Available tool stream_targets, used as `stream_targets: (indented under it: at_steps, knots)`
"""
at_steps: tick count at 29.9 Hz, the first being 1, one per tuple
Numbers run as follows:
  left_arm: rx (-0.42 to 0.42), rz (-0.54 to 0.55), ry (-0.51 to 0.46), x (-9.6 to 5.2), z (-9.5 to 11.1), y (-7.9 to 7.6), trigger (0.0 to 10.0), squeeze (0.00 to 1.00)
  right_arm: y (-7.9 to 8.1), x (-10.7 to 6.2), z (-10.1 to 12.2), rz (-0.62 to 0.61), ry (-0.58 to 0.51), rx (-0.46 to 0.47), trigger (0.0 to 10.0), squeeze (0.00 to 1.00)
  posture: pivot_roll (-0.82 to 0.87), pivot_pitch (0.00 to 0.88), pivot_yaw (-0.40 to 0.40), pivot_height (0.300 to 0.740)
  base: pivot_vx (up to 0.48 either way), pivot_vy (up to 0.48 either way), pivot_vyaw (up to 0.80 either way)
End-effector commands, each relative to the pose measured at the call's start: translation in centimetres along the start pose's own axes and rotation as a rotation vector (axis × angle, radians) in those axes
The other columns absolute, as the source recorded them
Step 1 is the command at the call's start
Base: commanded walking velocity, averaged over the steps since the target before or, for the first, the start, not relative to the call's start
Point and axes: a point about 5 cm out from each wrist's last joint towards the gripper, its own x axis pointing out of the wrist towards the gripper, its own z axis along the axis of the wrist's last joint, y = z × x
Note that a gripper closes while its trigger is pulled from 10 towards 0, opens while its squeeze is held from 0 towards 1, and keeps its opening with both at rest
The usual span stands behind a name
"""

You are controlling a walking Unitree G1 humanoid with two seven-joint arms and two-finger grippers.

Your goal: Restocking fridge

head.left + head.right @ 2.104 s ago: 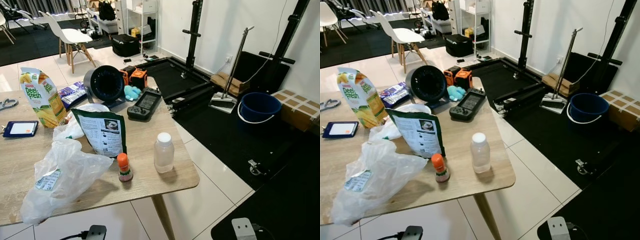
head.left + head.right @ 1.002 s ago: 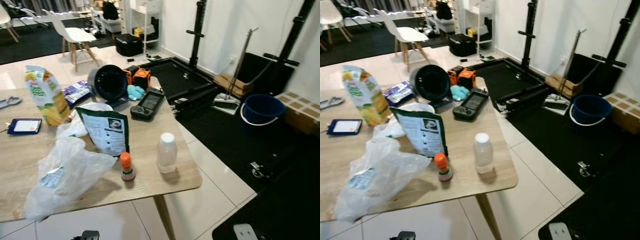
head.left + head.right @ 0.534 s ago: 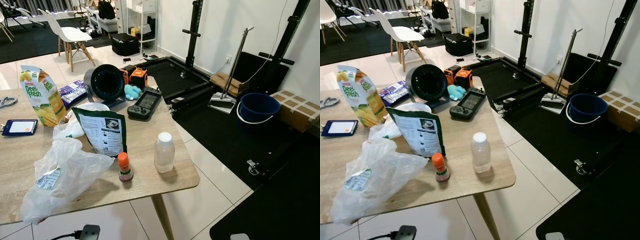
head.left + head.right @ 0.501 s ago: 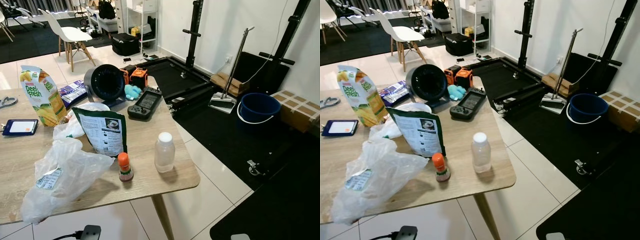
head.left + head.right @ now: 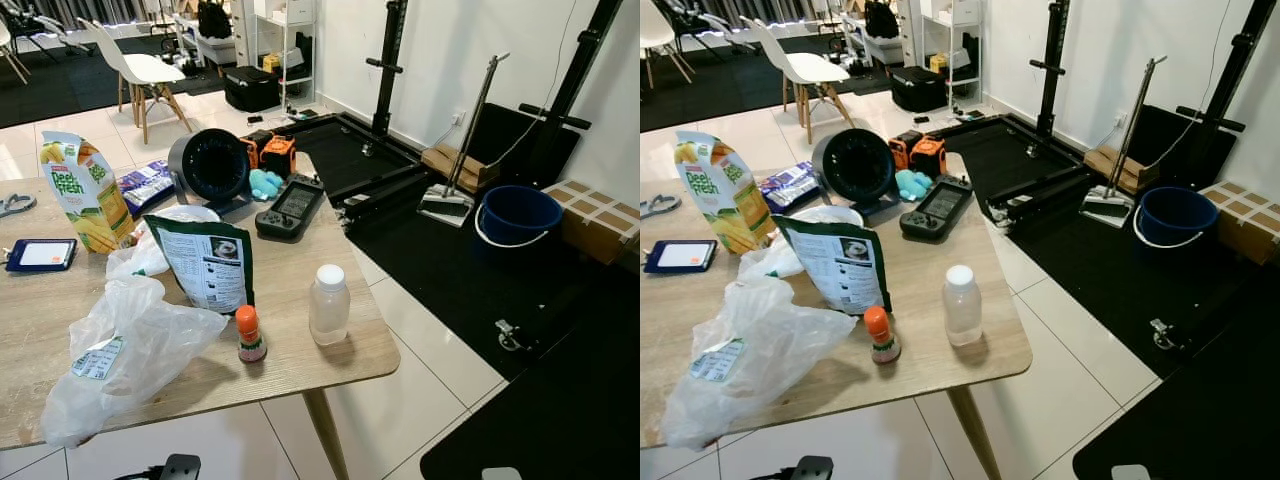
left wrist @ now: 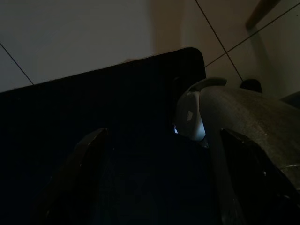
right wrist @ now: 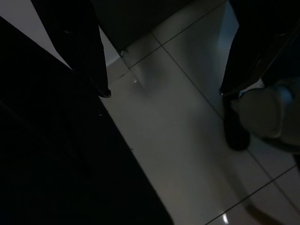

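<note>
On the wooden table (image 5: 300, 345) stand a juice carton (image 5: 83, 192), a dark green pouch (image 5: 208, 264), a translucent white-capped bottle (image 5: 329, 305) and a small orange-capped bottle (image 5: 249, 334). A crumpled clear plastic bag (image 5: 130, 350) lies at the table's near left. Both arms hang low beside the table. In the dim left wrist view my left gripper (image 6: 163, 132) is open over a black mat. My right gripper (image 7: 164, 93) is open above pale floor tiles, with nothing between its fingers.
A black fan (image 5: 210, 166), a handheld controller (image 5: 290, 207), a blue snack packet (image 5: 146, 185) and a tablet (image 5: 40, 256) share the table. Right of it lie black floor mats, a blue bucket (image 5: 518, 214), a mop (image 5: 455, 190) and cardboard boxes (image 5: 592, 215). White chairs (image 5: 140, 75) stand behind.
The head view has wobbled slightly and steadied after a blurred frame. Nothing on the table has moved.
</note>
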Motion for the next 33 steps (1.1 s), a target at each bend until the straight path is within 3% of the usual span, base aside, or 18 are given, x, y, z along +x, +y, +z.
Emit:
stream_targets:
  at_steps: [1,3,5,7,10,12,13,14,16,20,22,24,25,28,29,30,32,33]
  knots:
    - [0.003,0.022,0.013,-0.2,-0.4,0.8,10.0,0.00,-0.7,0.0,0.3,-0.045,-0.017,0.035,10.0,0.00,0.07,0.000,0.006,0.740,0.000,0.000,0.00]
    - [-0.001,0.028,0.003,-0.2,0.0,1.1,10.0,0.00,-2.8,-0.1,1.1,-0.128,-0.050,0.086,10.0,0.00,0.08,0.000,0.007,0.740,0.000,0.000,0.00]
    - [-0.001,0.028,0.003,-0.2,0.0,1.1,10.0,0.00,-2.8,-0.1,1.1,-0.128,-0.050,0.086,10.0,0.00,0.08,0.000,0.007,0.740,0.000,0.000,0.00]
    - [0.002,0.031,-0.002,-0.3,0.2,1.4,10.0,0.00,-4.9,-0.2,2.2,-0.205,-0.096,0.130,10.0,0.00,0.08,0.000,0.008,0.740,0.000,0.000,0.00]
    - [0.005,0.033,-0.002,-0.3,0.2,1.5,10.0,0.00,-6.1,-0.4,3.1,-0.250,-0.126,0.147,10.0,0.00,0.08,0.000,0.013,0.740,0.000,0.000,0.00]
    - [0.010,0.038,0.001,-0.4,0.1,1.8,10.0,0.00,-8.2,-0.8,4.7,-0.325,-0.189,0.180,10.0,0.00,0.08,0.000,0.018,0.740,0.000,0.000,0.00]
    - [0.010,0.038,0.001,-0.4,0.1,1.8,10.0,0.00,-8.2,-0.8,4.7,-0.325,-0.189,0.180,10.0,0.00,0.08,0.000,0.018,0.740,0.000,0.000,0.00]
    - [0.018,0.040,0.009,-0.5,-0.1,1.9,10.0,0.00,-10.0,-1.3,7.3,-0.357,-0.291,0.241,10.0,0.00,0.07,0.000,0.020,0.740,0.000,0.000,0.00]
    - [0.020,0.040,0.012,-0.5,-0.2,2.0,10.0,0.00,-10.5,-1.6,8.3,-0.357,-0.335,0.266,10.0,0.00,0.07,0.000,0.020,0.740,0.000,0.000,0.00]
    - [0.017,0.039,0.009,-0.4,-0.1,1.9,10.0,0.00,-11.3,-2.8,13.6,-0.254,-0.582,0.401,10.0,0.00,0.07,0.000,0.015,0.740,0.000,0.000,0.00]
    - [0.017,0.038,0.009,-0.4,-0.1,1.8,10.0,0.00,-11.3,-3.0,14.3,-0.232,-0.615,0.422,10.0,0.00,0.07,0.000,0.015,0.740,0.000,0.000,0.00]
    - [0.016,0.030,0.005,-0.3,0.1,1.5,10.0,0.00,-11.6,-4.2,17.6,-0.124,-0.782,0.535,10.0,0.00,0.06,0.000,0.016,0.740,0.000,0.000,0.00]
    - [0.016,0.030,0.005,-0.3,0.1,1.5,10.0,0.00,-11.6,-4.2,17.6,-0.124,-0.782,0.535,10.0,0.00,0.06,0.000,0.016,0.740,0.000,0.000,0.00]
    - [0.021,0.015,0.006,-0.2,0.1,1.1,10.0,0.00,-12.2,-6.5,21.6,0.033,-1.009,0.658,10.0,0.00,0.06,0.000,0.019,0.740,0.000,0.000,0.00]
    - [0.021,0.015,0.006,-0.2,0.1,1.1,10.0,0.00,-12.2,-6.5,21.6,0.033,-1.009,0.658,10.0,0.00,0.06,0.000,0.019,0.740,0.000,0.000,0.00]
    - [0.023,0.015,0.007,-0.2,0.1,1.1,10.0,0.00,-12.4,-7.4,22.8,0.128,-1.103,0.721,10.0,0.00,0.06,0.000,0.022,0.740,0.000,0.000,0.00]
    - [0.023,0.015,0.007,-0.2,0.1,1.1,10.0,0.00,-12.4,-7.4,22.8,0.128,-1.103,0.721,10.0,0.00,0.06,0.000,0.022,0.740,0.000,0.000,0.00]
    - [0.024,0.016,0.007,-0.2,0.1,1.2,10.0,0.00,-12.6,-8.4,23.9,0.218,-1.195,0.762,10.0,0.00,0.06,0.000,0.022,0.740,0.000,0.000,0.00]
